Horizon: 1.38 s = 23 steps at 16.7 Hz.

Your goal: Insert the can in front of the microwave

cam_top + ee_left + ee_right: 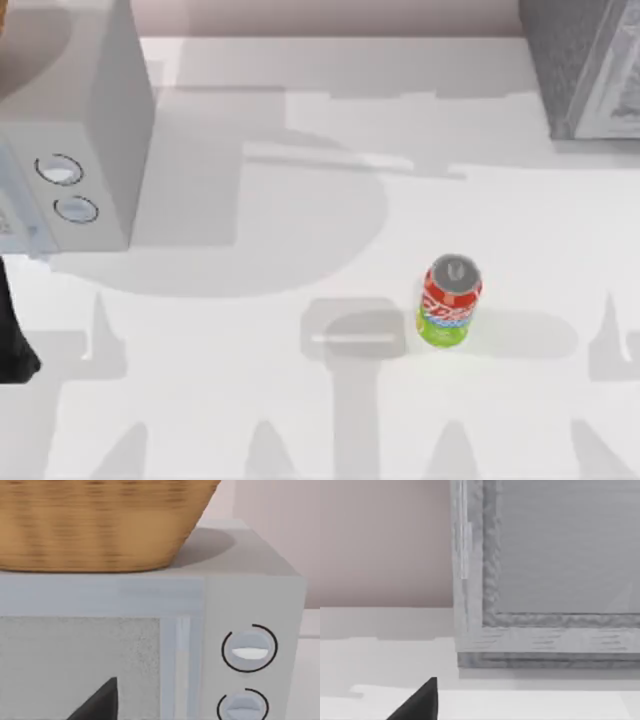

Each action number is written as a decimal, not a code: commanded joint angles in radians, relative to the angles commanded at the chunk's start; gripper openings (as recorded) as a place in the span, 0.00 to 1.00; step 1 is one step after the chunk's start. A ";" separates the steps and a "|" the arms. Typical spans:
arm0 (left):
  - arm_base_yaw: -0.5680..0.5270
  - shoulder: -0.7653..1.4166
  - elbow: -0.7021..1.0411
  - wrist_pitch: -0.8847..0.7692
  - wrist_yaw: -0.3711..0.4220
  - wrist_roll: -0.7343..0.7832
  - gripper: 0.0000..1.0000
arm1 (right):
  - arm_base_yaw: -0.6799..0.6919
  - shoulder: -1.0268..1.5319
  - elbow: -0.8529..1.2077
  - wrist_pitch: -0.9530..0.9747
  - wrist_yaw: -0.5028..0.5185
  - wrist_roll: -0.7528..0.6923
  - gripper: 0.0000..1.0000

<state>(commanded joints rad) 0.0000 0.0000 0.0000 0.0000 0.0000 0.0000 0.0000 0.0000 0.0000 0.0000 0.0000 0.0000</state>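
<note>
The can (450,302) stands upright on the white table (250,400), right of centre, with its silver top, red upper part and lime-green base showing. The microwave (70,130) sits at the back left, its two round dials (66,187) facing the table's front. Nothing touches the can. My left arm (12,335) is a dark shape at the table's left edge, just in front of the microwave. A black part of my left gripper (97,702) points at the microwave (150,630) front. A black part of my right gripper (417,702) hangs over the table, facing a speckled grey box.
A woven basket (95,525) rests on top of the microwave. The darker speckled grey box (585,65) with a white panel stands at the back right. White table lies open between the microwave and the can.
</note>
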 joint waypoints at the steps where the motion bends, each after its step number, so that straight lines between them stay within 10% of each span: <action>1: 0.000 0.000 0.000 0.000 0.000 0.000 1.00 | 0.000 0.000 0.000 0.000 0.000 0.000 1.00; 11: -0.203 0.378 0.332 -0.300 0.003 0.071 1.00 | 0.000 0.000 0.000 0.000 0.000 0.000 1.00; 23: -0.633 1.524 1.527 -0.911 0.015 0.085 1.00 | 0.000 0.000 0.000 0.000 0.000 0.000 1.00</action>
<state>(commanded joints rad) -0.6331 1.5245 1.5266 -0.9113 0.0147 0.0852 0.0000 0.0000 0.0000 0.0000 0.0000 0.0000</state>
